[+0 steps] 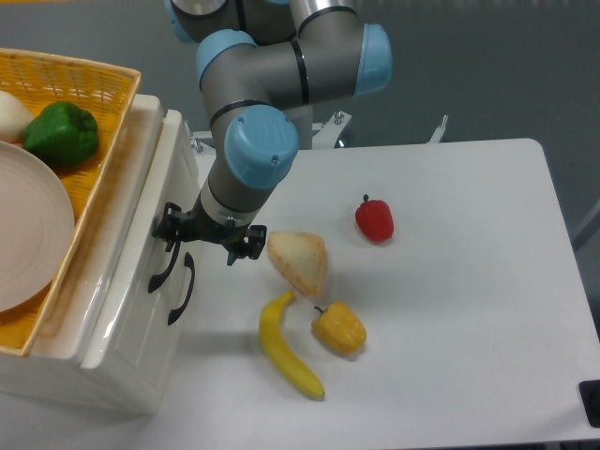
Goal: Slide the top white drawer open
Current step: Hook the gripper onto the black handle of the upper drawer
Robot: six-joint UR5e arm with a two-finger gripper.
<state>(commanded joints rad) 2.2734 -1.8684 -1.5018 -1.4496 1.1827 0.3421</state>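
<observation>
The white cabinet stands at the left, its front facing right. The top white drawer (176,164) is the upper front, with its curved black handle (159,274) just below my gripper. The lower drawer's matching handle (184,292) sits right beside it. My gripper (204,240) hangs in front of the cabinet face, right over the upper ends of the handles. Its black fingers are spread apart and hold nothing. The left fingertip (167,231) is close to the top handle; I cannot tell whether it touches. How far the drawer stands out is not clear.
A yellow wicker basket (103,75) sits on the cabinet, holding a green pepper (60,133) and a plate (28,234). On the table right of the gripper lie a bread piece (300,261), a banana (289,349), a yellow pepper (339,327) and a red pepper (375,219).
</observation>
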